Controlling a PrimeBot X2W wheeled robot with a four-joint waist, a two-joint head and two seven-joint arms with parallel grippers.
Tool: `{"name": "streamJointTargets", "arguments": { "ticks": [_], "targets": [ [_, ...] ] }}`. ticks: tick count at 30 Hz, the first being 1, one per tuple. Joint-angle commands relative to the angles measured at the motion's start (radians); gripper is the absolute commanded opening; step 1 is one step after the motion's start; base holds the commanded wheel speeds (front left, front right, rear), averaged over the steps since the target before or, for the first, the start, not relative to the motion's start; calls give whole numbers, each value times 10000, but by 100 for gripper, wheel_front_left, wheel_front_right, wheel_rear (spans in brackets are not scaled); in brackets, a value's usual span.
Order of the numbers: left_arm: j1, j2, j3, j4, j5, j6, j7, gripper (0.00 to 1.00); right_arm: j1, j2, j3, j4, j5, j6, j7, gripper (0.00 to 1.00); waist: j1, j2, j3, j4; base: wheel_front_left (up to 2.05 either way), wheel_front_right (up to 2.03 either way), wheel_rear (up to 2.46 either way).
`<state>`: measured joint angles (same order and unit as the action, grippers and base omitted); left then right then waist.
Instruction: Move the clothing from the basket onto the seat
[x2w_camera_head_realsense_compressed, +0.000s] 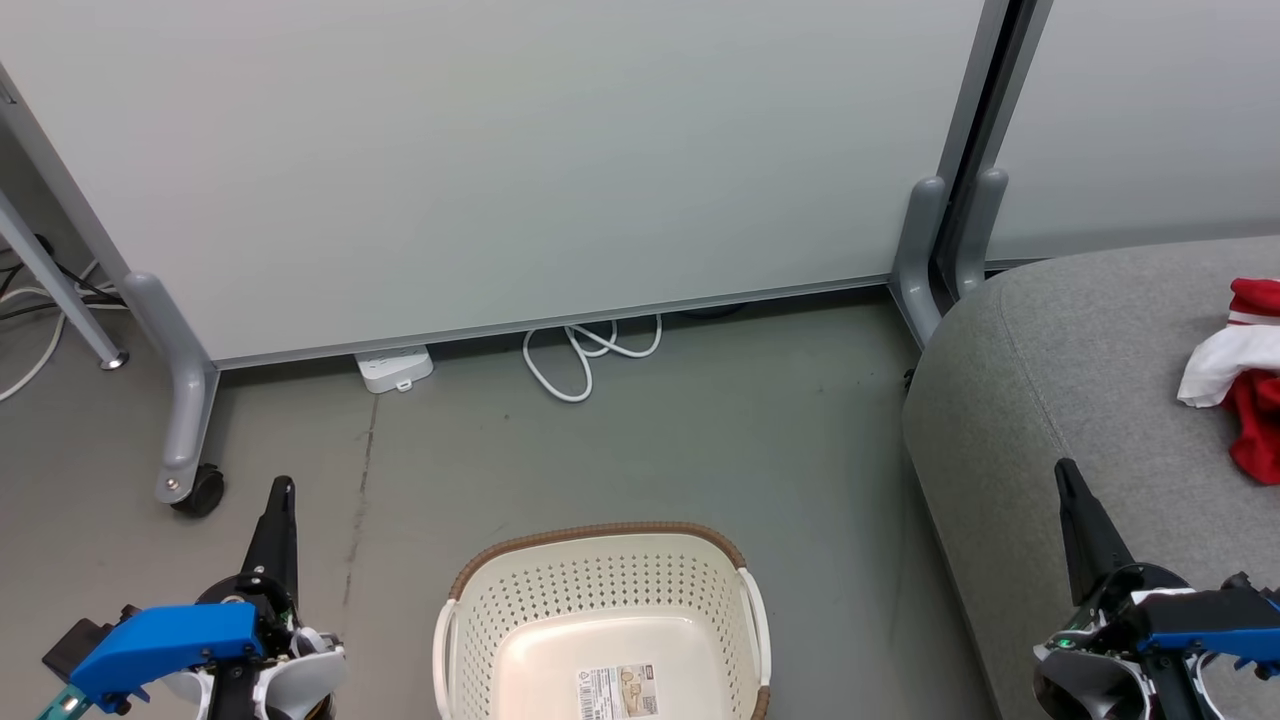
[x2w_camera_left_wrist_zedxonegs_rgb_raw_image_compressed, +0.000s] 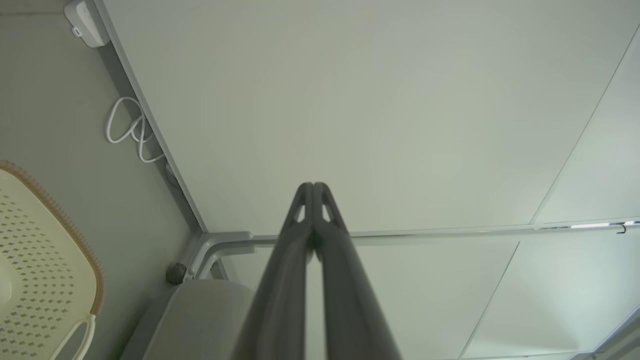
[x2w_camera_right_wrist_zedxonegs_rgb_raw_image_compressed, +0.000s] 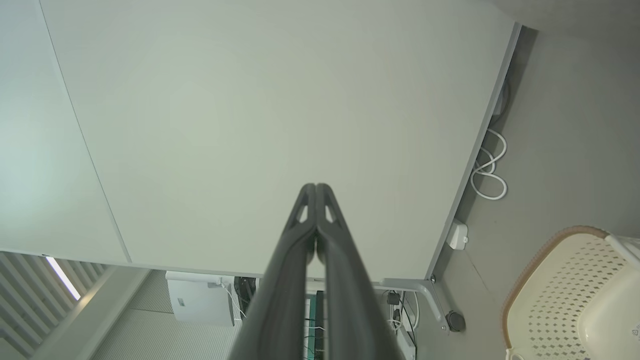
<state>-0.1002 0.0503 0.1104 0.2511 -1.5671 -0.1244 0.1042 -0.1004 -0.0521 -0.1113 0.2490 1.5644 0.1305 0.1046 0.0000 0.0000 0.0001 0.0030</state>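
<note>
Nearest to me are my own grippers: the left gripper (x2w_camera_head_realsense_compressed: 283, 492) low on the left above the floor (x2w_camera_head_realsense_compressed: 800, 450), the right gripper (x2w_camera_head_realsense_compressed: 1066, 475) low on the right above the near part of the seat (x2w_camera_head_realsense_compressed: 1040, 380). Both have the jaws pressed together, tips touching, with nothing between them. A little further, between the two grippers, the basket (x2w_camera_head_realsense_compressed: 600, 531) stands on the floor. I see its bare bottom with the label sticker (x2w_camera_head_realsense_compressed: 618, 692) and no fabric in the visible part, though its near end is cut off. Further right, on the seat, lies the clothing (x2w_camera_head_realsense_compressed: 1250, 410), a red and white heap partly out of the picture, so I cannot tell if it is both garments. I judge the task finished or almost; only the hidden part of the basket is left to check. Farthest are a power strip (x2w_camera_head_realsense_compressed: 395, 367), a looped white cable (x2w_camera_head_realsense_compressed: 590, 355) and the partition panels (x2w_camera_head_realsense_compressed: 560, 150) on a wheeled foot (x2w_camera_head_realsense_compressed: 180, 400); none of this stands in my way.
</note>
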Motion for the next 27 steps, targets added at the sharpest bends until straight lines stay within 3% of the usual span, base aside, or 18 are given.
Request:
{"name": "streamJointTargets", "arguments": {
  "ticks": [1, 27],
  "targets": [
    [-142, -2, 26, -61, -155, -101, 63, 0, -141, 25, -33, -39, 193, 4, 55, 0, 0, 0, 4, -5, 0, 0, 0],
    [-154, -2, 63, -69, -466, -108, 141, 0, -152, 30, -45, -43, 493, 4, 135, 0, 0, 0, 25, -30, 0, 0, 0]
  ]
}}
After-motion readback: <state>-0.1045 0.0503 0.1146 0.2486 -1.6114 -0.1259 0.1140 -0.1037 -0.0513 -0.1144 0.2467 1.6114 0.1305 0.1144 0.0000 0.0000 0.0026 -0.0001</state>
